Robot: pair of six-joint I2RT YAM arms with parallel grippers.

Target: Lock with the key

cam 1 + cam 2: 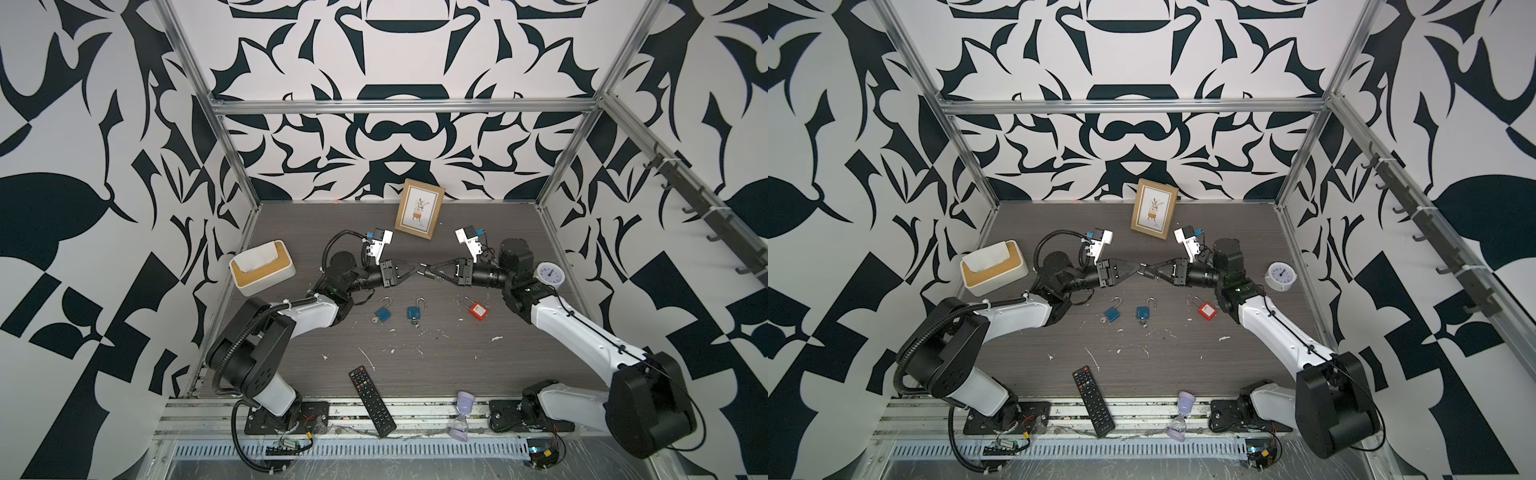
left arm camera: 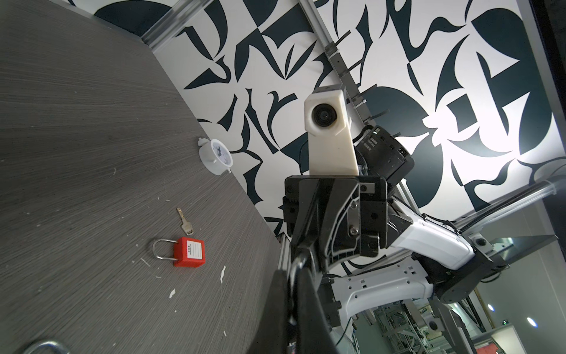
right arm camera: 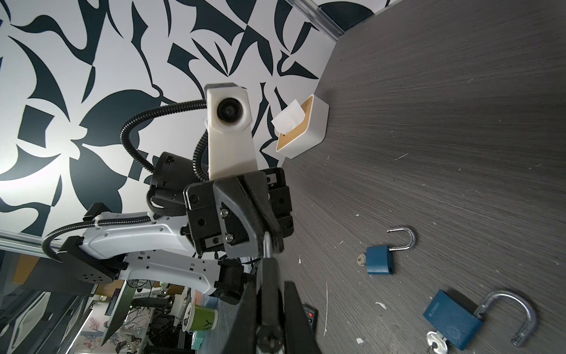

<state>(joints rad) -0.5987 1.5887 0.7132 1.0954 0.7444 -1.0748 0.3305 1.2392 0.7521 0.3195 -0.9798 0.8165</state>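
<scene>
Pincers were tip to tip in mid-air over the middle of the desk (image 1: 415,353): right pincer (image 1: 429,270) clenched on a small dark padlock (image 1: 422,268), left pincer (image 1: 414,270) clenched on its thin metal end (image 3: 267,245), key or shackle unclear; I'd have pushed gently, wrists in line

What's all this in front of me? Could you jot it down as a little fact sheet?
Left gripper: shut on a silver piece sticking out of the black lock
Right gripper: shut on that lock's body, mid-air
Blue locks: two, shackles open, keys in
Red lock: shackle shut, key loose beside it
Also there: tissue box, frame, clock, remote, hourglass
</scene>
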